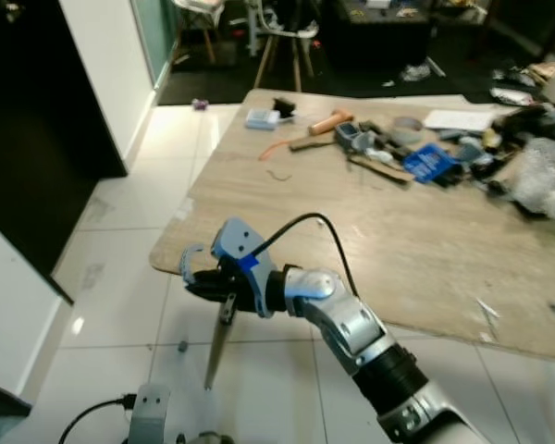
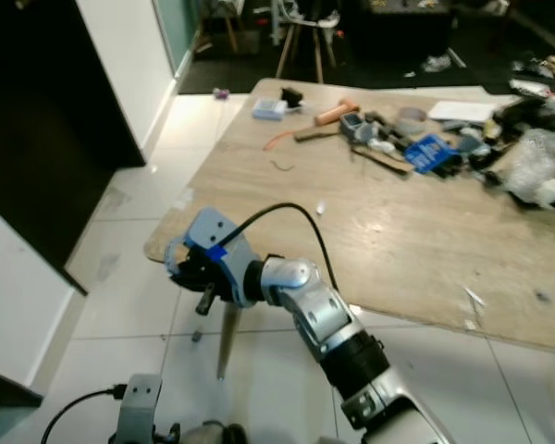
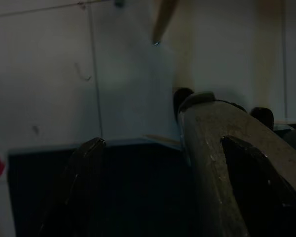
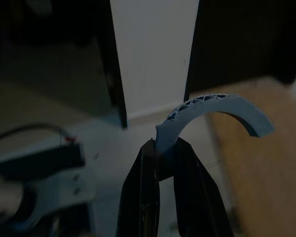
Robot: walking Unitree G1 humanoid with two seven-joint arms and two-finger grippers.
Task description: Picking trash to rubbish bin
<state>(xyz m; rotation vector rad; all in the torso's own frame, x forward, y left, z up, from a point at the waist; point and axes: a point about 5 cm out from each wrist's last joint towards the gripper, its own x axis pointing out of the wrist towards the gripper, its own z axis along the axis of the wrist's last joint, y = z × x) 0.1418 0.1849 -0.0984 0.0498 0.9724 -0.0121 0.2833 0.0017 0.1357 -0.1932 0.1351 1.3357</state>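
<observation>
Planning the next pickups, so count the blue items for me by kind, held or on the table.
Blue curved lattice plastic piece, pinched in the right gripper: 1
Blue flat packet on the wooden table: 1
Pale blue small box at the table's far edge: 1
Total: 3

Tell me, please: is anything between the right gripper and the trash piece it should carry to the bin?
Nothing is between them: the right gripper is shut on the curved blue plastic piece, held beside the table corner. No rubbish bin can be made out, so that path cannot be judged.
</observation>
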